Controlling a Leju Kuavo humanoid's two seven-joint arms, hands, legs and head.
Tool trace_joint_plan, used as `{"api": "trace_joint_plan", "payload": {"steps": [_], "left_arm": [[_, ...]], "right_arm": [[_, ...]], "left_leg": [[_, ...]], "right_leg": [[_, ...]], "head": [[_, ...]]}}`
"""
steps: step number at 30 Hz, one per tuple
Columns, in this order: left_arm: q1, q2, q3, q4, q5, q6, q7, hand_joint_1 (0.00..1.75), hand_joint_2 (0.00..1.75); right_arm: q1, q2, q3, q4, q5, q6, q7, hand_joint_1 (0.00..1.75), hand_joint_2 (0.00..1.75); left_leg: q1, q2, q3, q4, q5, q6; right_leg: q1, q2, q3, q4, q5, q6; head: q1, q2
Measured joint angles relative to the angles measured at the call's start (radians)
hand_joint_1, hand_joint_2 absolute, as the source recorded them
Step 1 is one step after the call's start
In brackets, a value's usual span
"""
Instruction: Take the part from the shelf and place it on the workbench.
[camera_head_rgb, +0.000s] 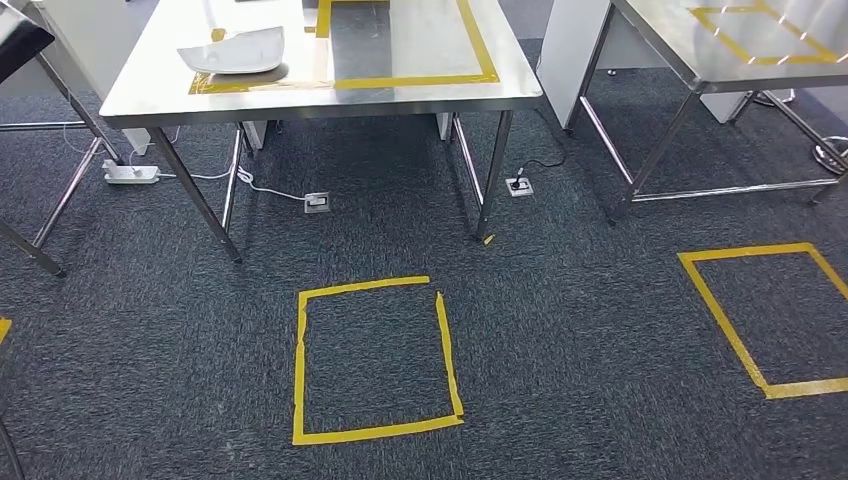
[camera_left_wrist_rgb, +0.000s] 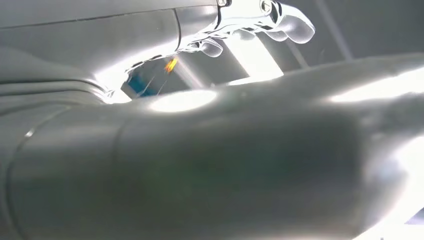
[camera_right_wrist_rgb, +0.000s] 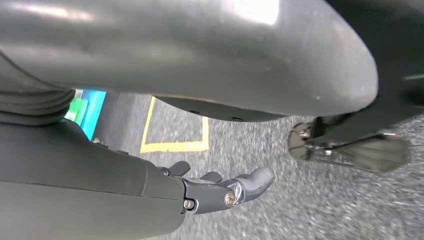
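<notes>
A white curved part lies on the steel workbench, at the left end of a yellow tape outline on its top. My left hand hangs with pale fingers stretched out in bright glare and nothing between them and the thick grey thumb. In the right wrist view my right hand hangs above the carpet. Its dark fingers are extended and it holds nothing.
A second steel table stands at the right, with a gap between the two. Two yellow tape squares mark the dark carpet. A power strip and floor sockets lie under the workbench.
</notes>
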Motion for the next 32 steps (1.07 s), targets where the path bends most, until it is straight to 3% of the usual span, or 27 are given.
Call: {"api": "trace_joint_plan", "payload": {"steps": [1, 3, 4, 6, 7, 8, 11, 12, 13, 15, 16, 17, 19, 21, 23, 25, 26, 27, 28, 29, 31, 32], "left_arm": [[0.024, 0.000, 0.034, 0.006, 0.048, 0.000, -0.019, 0.00, 0.00], [0.102, -0.010, 0.149, 0.028, 0.151, 0.000, -0.071, 0.00, 0.00], [0.159, -0.020, 0.227, 0.049, 0.187, 0.000, -0.082, 0.00, 0.00], [0.297, -0.045, 0.378, 0.114, 0.231, -0.002, -0.071, 0.00, 0.00], [0.370, -0.055, 0.446, 0.155, 0.250, -0.009, -0.044, 0.00, 0.00], [0.440, -0.066, 0.506, 0.199, 0.273, -0.026, -0.006, 0.00, 0.00], [0.652, -0.115, 0.675, 0.318, 0.375, -0.107, 0.173, 0.00, 0.00], [0.722, -0.143, 0.730, 0.348, 0.423, -0.131, 0.225, 0.00, 0.00], [0.788, -0.172, 0.787, 0.375, 0.478, -0.157, 0.268, 0.00, 0.00], [0.898, -0.236, 0.899, 0.417, 0.590, -0.201, 0.348, 0.00, 0.00], [0.938, -0.268, 0.954, 0.434, 0.637, -0.221, 0.395, 0.00, 0.00], [0.969, -0.303, 1.007, 0.449, 0.676, -0.240, 0.449, 0.00, 0.00], [1.013, -0.368, 1.099, 0.474, 0.720, -0.276, 0.557, 0.00, 0.87], [1.048, -0.424, 1.164, 0.495, 0.728, -0.299, 0.636, 0.00, 1.75], [1.071, -0.471, 1.201, 0.509, 0.718, -0.314, 0.674, 0.00, 1.75], [1.085, -0.506, 1.222, 0.519, 0.702, -0.343, 0.685, 0.00, 1.75], [1.090, -0.519, 1.229, 0.523, 0.692, -0.364, 0.682, 0.00, 1.75], [1.095, -0.527, 1.232, 0.526, 0.678, -0.388, 0.674, 0.00, 1.75], [1.098, -0.532, 1.234, 0.527, 0.659, -0.414, 0.660, 0.00, 1.75], [1.100, -0.536, 1.231, 0.528, 0.634, -0.441, 0.639, 0.00, 1.75], [1.099, -0.538, 1.215, 0.528, 0.572, -0.486, 0.586, 0.00, 1.75], [1.099, -0.539, 1.209, 0.528, 0.555, -0.496, 0.571, 0.00, 1.75]], "right_arm": [[-0.001, -0.004, -0.008, -0.001, -0.014, -0.004, 0.001, 0.00, 0.00], [-0.002, -0.008, -0.026, -0.003, -0.039, -0.012, 0.003, 0.00, 0.00], [-0.001, -0.008, -0.035, -0.003, -0.047, -0.014, 0.004, 0.00, 0.00], [0.002, -0.006, -0.050, -0.004, -0.054, -0.012, 0.005, 0.00, 0.00], [0.004, -0.005, -0.056, -0.004, -0.055, -0.010, 0.005, 0.00, 0.00], [0.005, -0.006, -0.060, -0.004, -0.055, -0.009, 0.006, 0.00, 0.00], [0.010, -0.006, -0.070, -0.004, -0.048, -0.005, 0.025, 0.00, 0.00], [0.014, -0.006, -0.073, -0.004, -0.046, -0.006, 0.037, 0.00, 0.00], [0.019, -0.006, -0.075, -0.004, -0.045, -0.009, 0.048, 0.00, 0.00], [0.026, -0.010, -0.077, -0.004, -0.041, -0.014, 0.060, 0.00, 0.00], [0.028, -0.015, -0.078, -0.004, -0.038, -0.017, 0.064, 0.00, 0.00], [0.029, -0.020, -0.078, -0.004, -0.034, -0.017, 0.067, 0.00, 0.00], [0.029, -0.034, -0.078, -0.005, -0.026, -0.018, 0.071, 0.00, 0.00], [0.030, -0.047, -0.078, -0.005, -0.023, -0.017, 0.074, 0.00, 0.00], [0.035, -0.055, -0.078, -0.005, -0.024, -0.013, 0.072, 0.00, 0.00], [0.041, -0.059, -0.078, -0.005, -0.023, -0.008, 0.063, 0.00, 0.00], [0.043, -0.060, -0.078, -0.005, -0.020, -0.005, 0.057, 0.00, 0.44], [0.044, -0.060, -0.078, -0.005, -0.015, -0.002, 0.049, 0.00, 0.87], [0.044, -0.060, -0.078, -0.005, -0.010, 0.001, 0.042, 0.00, 1.31], [0.043, -0.060, -0.077, -0.005, -0.003, 0.004, 0.036, 0.00, 1.75], [0.039, -0.060, -0.075, -0.005, 0.013, 0.007, 0.030, 0.00, 1.75], [0.038, -0.060, -0.074, -0.005, 0.018, 0.008, 0.029, 0.00, 1.75]], "left_leg": [[-0.002, 0.002, -0.007, -0.001, 0.009, -0.003], [-0.002, 0.011, -0.005, -0.012, 0.026, -0.012], [-0.003, 0.016, 0.002, -0.023, 0.036, -0.019], [-0.004, 0.022, 0.014, -0.047, 0.052, -0.032], [-0.005, 0.021, 0.013, -0.046, 0.043, -0.037], [-0.005, 0.019, 0.004, -0.026, 0.014, -0.043], [-0.002, 0.010, -0.043, 0.144, -0.124, -0.058], [-0.001, 0.010, -0.047, 0.194, -0.140, -0.062], [0.001, 0.009, -0.038, 0.219, -0.132, -0.066], [0.008, 0.011, 0.035, 0.167, -0.097, -0.071], [0.010, 0.012, 0.087, 0.106, -0.104, -0.073], [0.010, 0.008, 0.122, 0.059, -0.116, -0.066], [0.006, 0.003, 0.146, 0.014, -0.151, -0.039], [0.007, 0.001, 0.133, 0.018, -0.150, -0.010], [0.008, 0.003, 0.121, 0.016, -0.134, 0.006], [0.008, 0.003, 0.102, 0.016, -0.116, 0.014], [0.006, 0.004, 0.092, 0.016, -0.108, 0.015], [0.005, 0.004, 0.083, 0.016, -0.100, 0.015], [0.003, 0.005, 0.075, 0.017, -0.093, 0.014], [0.002, 0.005, 0.068, 0.017, -0.086, 0.013], [0.000, 0.005, 0.059, 0.017, -0.074, 0.009], [0.000, 0.004, 0.057, 0.017, -0.071, 0.008]], "right_leg": [[0.006, 0.002, 0.056, -0.074, -0.001, -0.015], [0.015, 0.005, 0.126, -0.178, -0.018, -0.028], [0.017, 0.006, 0.135, -0.202, -0.020, -0.028], [0.012, 0.008, 0.138, -0.227, 0.006, -0.029], [0.008, 0.009, 0.136, -0.239, 0.022, -0.033], [0.003, 0.009, 0.131, -0.249, 0.039, -0.037], [0.001, 0.015, 0.092, -0.253, 0.077, -0.040], [0.000, 0.017, 0.078, -0.250, 0.086, -0.038], [-0.001, 0.018, 0.063, -0.245, 0.092, -0.035], [-0.005, 0.017, 0.031, -0.225, 0.098, -0.024], [-0.005, 0.014, 0.014, -0.211, 0.099, -0.016], [-0.003, 0.010, 0.000, -0.198, 0.097, -0.008], [0.001, 0.000, -0.014, -0.178, 0.090, 0.010], [-0.001, -0.007, -0.013, -0.170, 0.087, 0.023], [-0.005, -0.006, -0.024, -0.128, 0.041, 0.036], [-0.007, -0.005, -0.057, -0.016, -0.059, 0.046], [-0.007, -0.004, -0.073, 0.046, -0.103, 0.048], [-0.007, -0.004, -0.078, 0.088, -0.129, 0.048], [-0.007, -0.004, -0.065, 0.096, -0.136, 0.046], [-0.006, -0.004, -0.031, 0.065, -0.126, 0.041], [-0.002, -0.001, 0.077, -0.079, -0.086, 0.026], [0.000, 0.000, 0.109, -0.125, -0.074, 0.021]], "head": [[0.001, 0.000], [0.005, 0.000], [0.007, 0.000], [0.010, 0.000], [0.008, 0.000], [0.007, 0.000], [0.001, 0.000], [0.000, 0.000], [-0.002, 0.000], [-0.003, 0.000], [-0.004, 0.000], [-0.003, 0.000], [0.001, 0.000], [0.005, 0.000], [0.009, 0.000], [0.013, 0.000], [0.014, 0.000], [0.014, 0.000], [0.014, 0.000], [0.014, 0.000], [0.014, 0.000], [0.014, 0.000]]}}
